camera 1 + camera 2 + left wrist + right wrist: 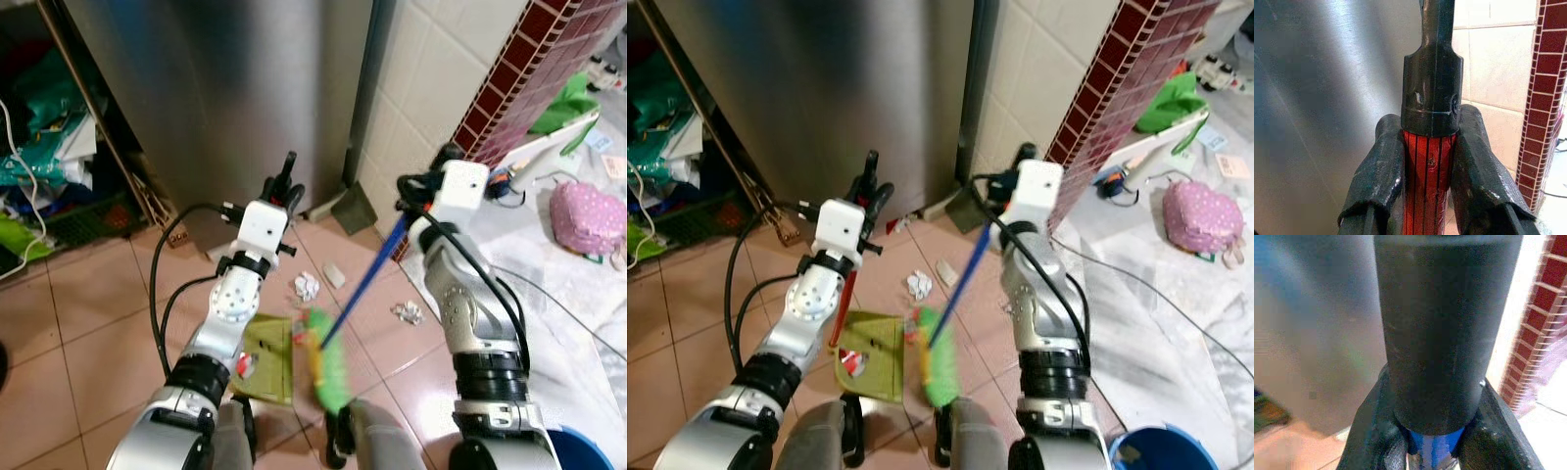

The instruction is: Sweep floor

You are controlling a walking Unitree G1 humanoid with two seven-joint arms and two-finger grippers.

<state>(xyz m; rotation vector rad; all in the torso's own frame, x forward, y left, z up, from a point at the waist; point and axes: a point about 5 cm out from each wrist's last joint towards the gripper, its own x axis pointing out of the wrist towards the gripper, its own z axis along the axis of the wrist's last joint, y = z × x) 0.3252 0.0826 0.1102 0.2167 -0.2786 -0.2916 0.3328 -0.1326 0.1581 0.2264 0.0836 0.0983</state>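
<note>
Resting on the tiled floor, the green dustpan is just left of the green broom head. Left pincer clamps its red handle; right pincer clamps the blue broomstick. Beyond the dustpan lie paper scraps.

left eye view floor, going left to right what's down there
green dustpan → green broom head → crumpled paper → pink dotted bag

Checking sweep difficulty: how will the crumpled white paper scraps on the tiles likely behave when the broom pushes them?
The crumpled paper scraps look light, so the green broom head should shift them easily. Being loosely wadded, they may tumble or scatter rather than slide straight toward the green dustpan.
</note>
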